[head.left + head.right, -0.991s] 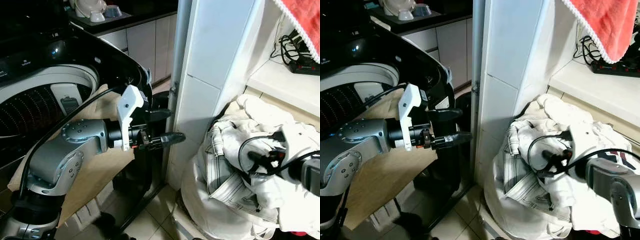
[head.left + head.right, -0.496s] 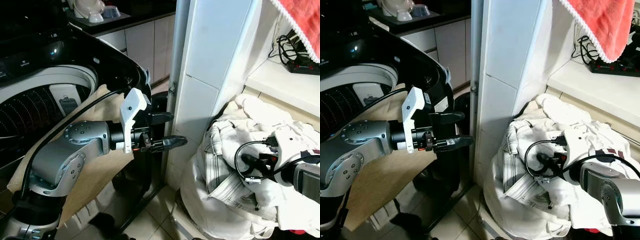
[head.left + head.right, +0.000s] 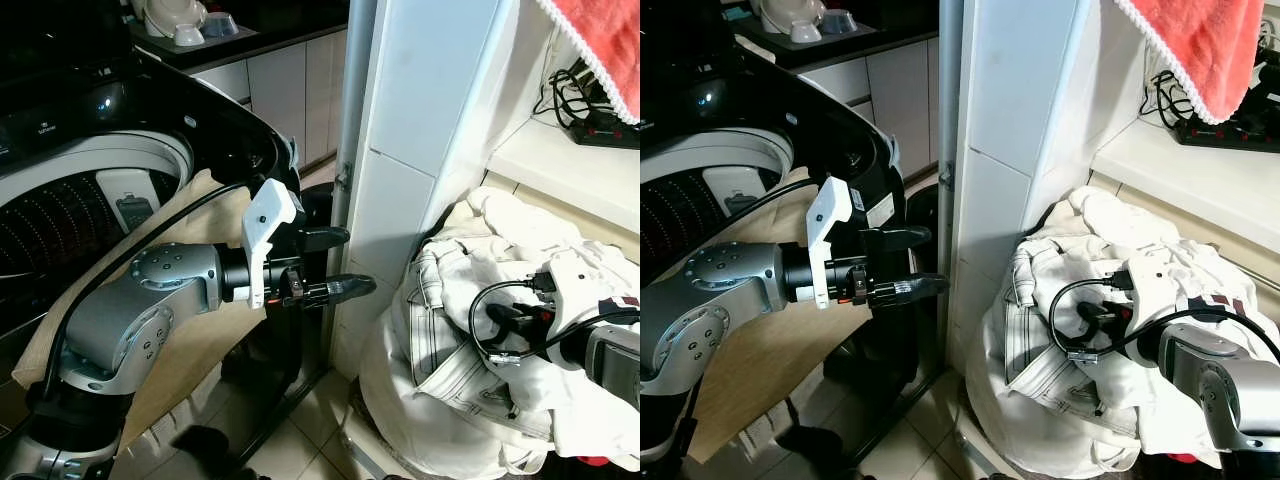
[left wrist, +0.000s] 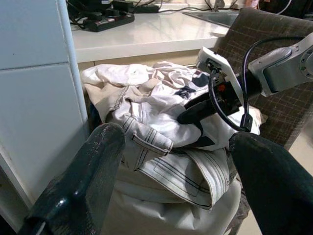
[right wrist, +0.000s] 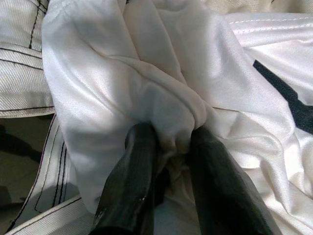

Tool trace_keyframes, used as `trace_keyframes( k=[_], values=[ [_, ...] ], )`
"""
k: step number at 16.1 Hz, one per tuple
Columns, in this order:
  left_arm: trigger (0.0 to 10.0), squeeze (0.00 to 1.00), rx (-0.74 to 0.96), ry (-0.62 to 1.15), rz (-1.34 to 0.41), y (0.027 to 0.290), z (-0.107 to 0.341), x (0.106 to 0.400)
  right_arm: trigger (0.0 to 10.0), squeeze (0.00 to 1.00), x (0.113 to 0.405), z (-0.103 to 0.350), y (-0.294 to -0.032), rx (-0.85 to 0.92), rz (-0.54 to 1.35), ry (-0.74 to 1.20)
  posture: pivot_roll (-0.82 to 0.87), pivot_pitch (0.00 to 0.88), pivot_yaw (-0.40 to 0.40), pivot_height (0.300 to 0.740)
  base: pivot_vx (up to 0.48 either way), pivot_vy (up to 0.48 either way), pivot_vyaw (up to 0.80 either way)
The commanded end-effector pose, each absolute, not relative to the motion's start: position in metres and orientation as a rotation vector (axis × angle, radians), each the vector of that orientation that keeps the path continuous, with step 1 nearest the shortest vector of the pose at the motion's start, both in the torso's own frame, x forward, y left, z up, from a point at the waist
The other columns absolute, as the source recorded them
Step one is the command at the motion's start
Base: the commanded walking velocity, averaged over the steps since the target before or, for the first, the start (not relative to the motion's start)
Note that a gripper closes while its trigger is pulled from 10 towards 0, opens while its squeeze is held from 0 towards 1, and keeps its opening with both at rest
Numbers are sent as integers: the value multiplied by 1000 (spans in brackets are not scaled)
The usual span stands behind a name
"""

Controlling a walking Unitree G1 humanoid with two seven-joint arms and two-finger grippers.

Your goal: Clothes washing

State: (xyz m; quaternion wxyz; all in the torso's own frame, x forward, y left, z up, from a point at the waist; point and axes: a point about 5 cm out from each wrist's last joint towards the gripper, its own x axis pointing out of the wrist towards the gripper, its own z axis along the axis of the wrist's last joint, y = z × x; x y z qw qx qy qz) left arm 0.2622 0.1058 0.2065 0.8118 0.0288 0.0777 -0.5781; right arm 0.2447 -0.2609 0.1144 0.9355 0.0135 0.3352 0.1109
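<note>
Clothes [image 3: 500, 300] lie in a big white heap at about 4 o'clock in the head view, low down beside the tiled wall [image 3: 420, 150]. The washing machine [image 3: 90, 190] stands at about 9 o'clock, with its lid up and its drum open.

The right gripper [image 5: 168, 147] is down in the heap. Its two black fingers [image 5: 132, 181] are pinched tight on a fold of a white shirt [image 5: 146, 83], and the cloth bulges up between them. So the step in hand looks like picking one piece out of the pile, and the grab seems to be made.

The left gripper [image 3: 340, 262] hangs in the air between the machine and the wall, at about the middle of the view. Its fingers [image 4: 83, 181] are spread wide apart and hold nothing. It points toward the heap (its camera looks right at the clothes and the other arm).

Next, I think the right arm needs to lift the shirt up and clear of the pile, then carry it over toward 9 o'clock and let it drop into the drum. The shirt is soft and tangled with the jeans [image 3: 440, 340] under it, so other pieces may come up too. A slow pull would help. The black cable [image 3: 485, 330] by the right wrist could catch on the cloth.
</note>
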Motion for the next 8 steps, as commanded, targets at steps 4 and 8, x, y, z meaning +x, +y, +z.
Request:
trace_keyframes(
  k=[4,8],
  values=[
    [10000,0,68,167,-1228,105,206,262,0,0,249,119,-261,31,235,638,-90,0,10,740,0,0,0],
    [10000,0,79,149,-1149,108,205,270,0,0,255,137,-256,171,277,530,-90,0,8,740,0,0,0]
  ],
)
